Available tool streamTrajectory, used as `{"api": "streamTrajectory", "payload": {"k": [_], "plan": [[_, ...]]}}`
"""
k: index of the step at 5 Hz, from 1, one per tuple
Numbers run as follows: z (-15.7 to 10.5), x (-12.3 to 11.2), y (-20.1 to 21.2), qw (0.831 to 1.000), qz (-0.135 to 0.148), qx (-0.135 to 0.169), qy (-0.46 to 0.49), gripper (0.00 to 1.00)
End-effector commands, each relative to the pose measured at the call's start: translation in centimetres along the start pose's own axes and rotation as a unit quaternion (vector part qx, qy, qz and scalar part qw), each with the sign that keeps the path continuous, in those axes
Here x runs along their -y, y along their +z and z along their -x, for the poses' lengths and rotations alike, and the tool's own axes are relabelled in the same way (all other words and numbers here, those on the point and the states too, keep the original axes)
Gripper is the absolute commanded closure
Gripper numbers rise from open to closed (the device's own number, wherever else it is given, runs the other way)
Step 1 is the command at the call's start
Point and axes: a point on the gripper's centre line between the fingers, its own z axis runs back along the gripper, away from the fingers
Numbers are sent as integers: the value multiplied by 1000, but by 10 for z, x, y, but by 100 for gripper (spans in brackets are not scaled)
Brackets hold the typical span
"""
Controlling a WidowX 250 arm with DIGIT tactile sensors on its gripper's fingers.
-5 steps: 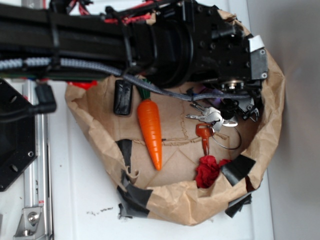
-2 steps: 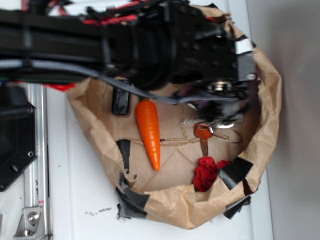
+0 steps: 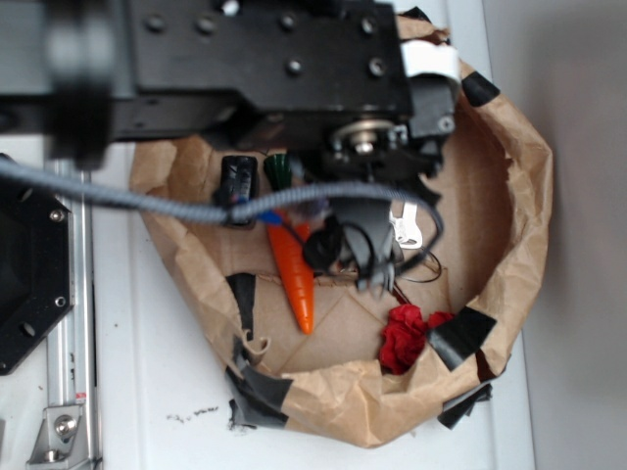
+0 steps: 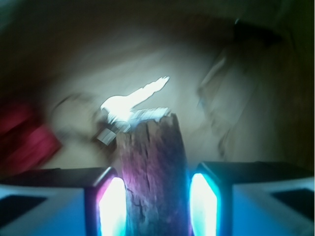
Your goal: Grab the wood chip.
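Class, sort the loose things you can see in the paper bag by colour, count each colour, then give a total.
Orange: 1, the toy carrot
Red: 1, the crumpled red cloth
Black: 1, the black block
Silver: 1, the key
Brown: 1, the wood chip, between the gripper fingers
Total: 5

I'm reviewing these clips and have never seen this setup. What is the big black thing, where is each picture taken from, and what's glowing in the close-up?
The black thing is a robot arm, seen from above by an outside camera. It reaches into a torn brown paper bag holding a toy carrot, a black block, red cloth and keys. The close-up comes from a camera on the arm's wrist. The glowing pads are the fingers of its gripper, shut on the wood chip, with a blurred key behind.
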Motion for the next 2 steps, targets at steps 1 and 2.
{"api": "streamTrajectory", "payload": {"k": [1,2], "plan": [[4,1,52,999,-18,18,-19,100],[4,0,48,998,-49,23,-13,100]]}}
